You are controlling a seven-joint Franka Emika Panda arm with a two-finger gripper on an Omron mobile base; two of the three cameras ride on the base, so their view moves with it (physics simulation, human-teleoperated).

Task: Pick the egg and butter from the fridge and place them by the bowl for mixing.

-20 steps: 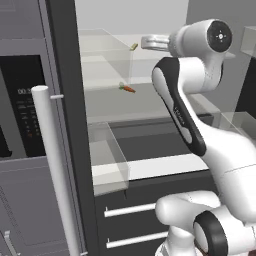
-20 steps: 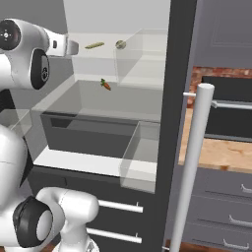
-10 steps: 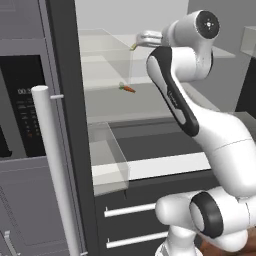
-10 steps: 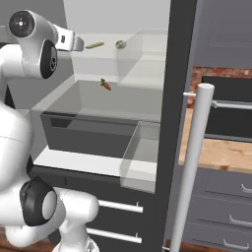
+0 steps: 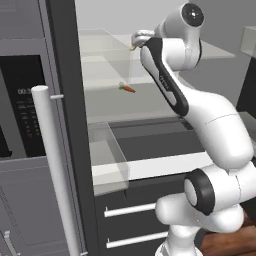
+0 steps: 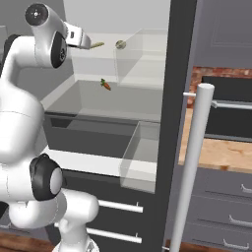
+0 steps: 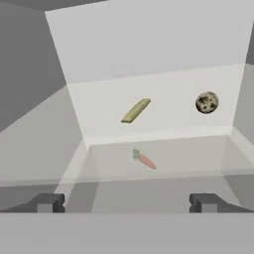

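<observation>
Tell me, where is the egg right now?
The egg sits on the upper glass shelf inside the fridge, to the right of the butter in the hand view, with the carrot one shelf lower.

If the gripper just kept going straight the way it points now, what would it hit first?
Probably the butter. The open gripper points into the fridge, and the stick lies nearest that line on the upper shelf, with the egg off to one side. Depth is hard to judge, so it could pass just beside it.

We see a small orange carrot (image 5: 128, 88) with a green top lying on a clear glass shelf (image 5: 165, 102), away from its edges. To the right we find a wooden table (image 6: 224, 152) with grey drawers (image 6: 224, 206) below and a brick wall (image 6: 216, 73) behind.
</observation>
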